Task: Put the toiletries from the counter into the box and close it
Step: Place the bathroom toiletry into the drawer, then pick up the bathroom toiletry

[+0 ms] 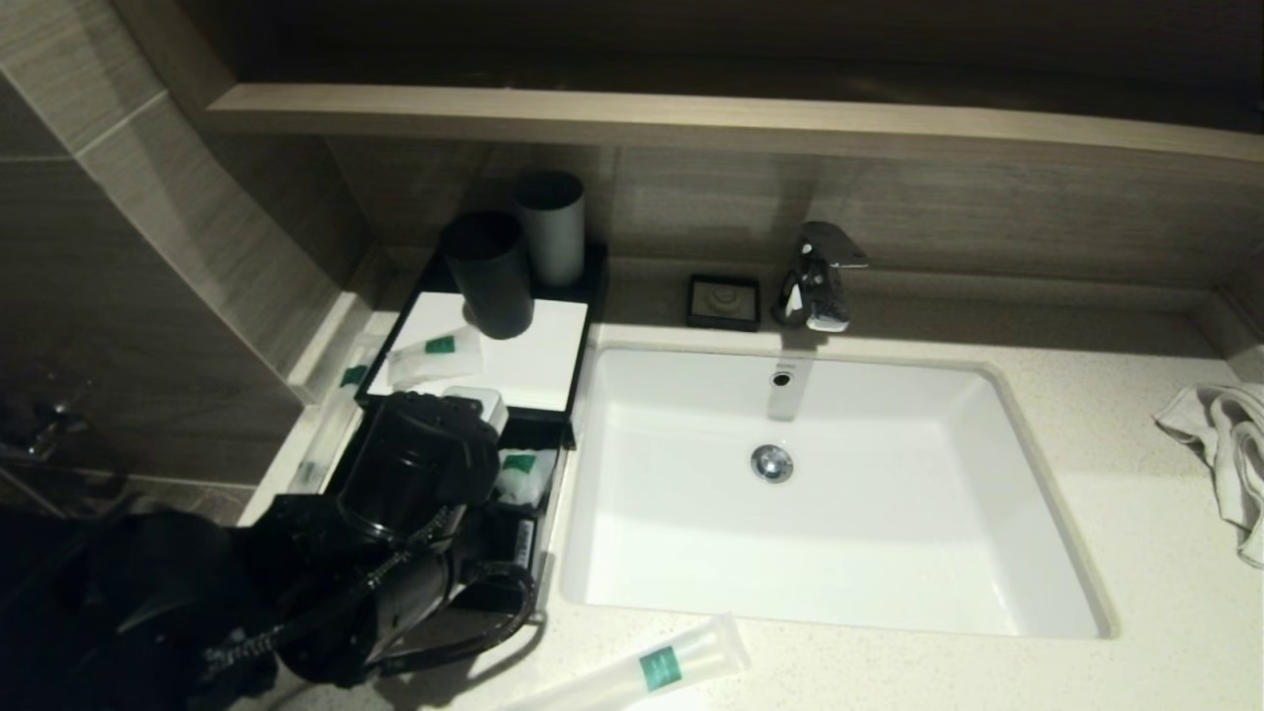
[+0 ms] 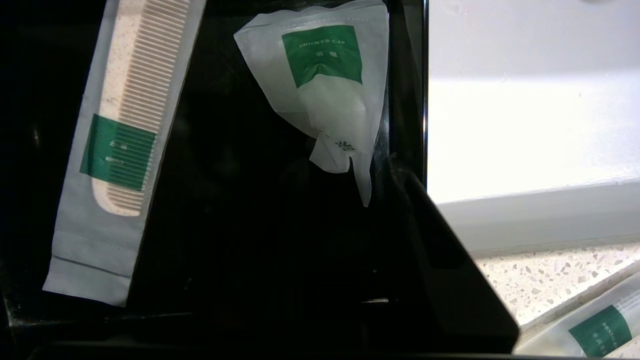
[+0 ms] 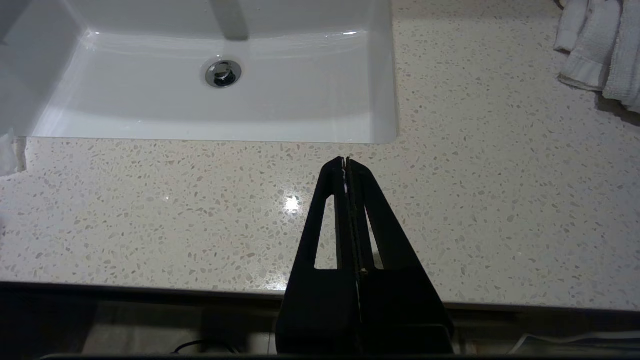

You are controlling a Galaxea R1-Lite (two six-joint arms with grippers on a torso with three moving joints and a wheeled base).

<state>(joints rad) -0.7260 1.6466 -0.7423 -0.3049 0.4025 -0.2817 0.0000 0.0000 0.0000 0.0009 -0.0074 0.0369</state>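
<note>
The left gripper (image 1: 464,464) hangs over the open black box (image 1: 541,499), which sits by the counter's left edge, just beside the sink (image 1: 1037,474). Only one of its fingers (image 2: 450,280) shows in the left wrist view, but the jaws are slightly apart. Inside the box lie a wrapped comb (image 2: 117,150) and a shower cap packet (image 2: 325,85) (its green label reads "SHOWER CAP"), well apart from each other on the dark floor of the box. The white lid (image 1: 523,351) rests farther back, carrying another packet (image 1: 430,354) and a dark cup (image 1: 489,272), with a grey cup (image 1: 551,227) behind it. A dental kit tube (image 1: 662,667) lies on the counter (image 1: 1136,553) near its front edge, in front of the sink. The right gripper (image 3: 346,162) hovers above the front edge with jaws pressed together, holding nothing. A towel (image 1: 1224,444) is bunched at the right edge.
</note>
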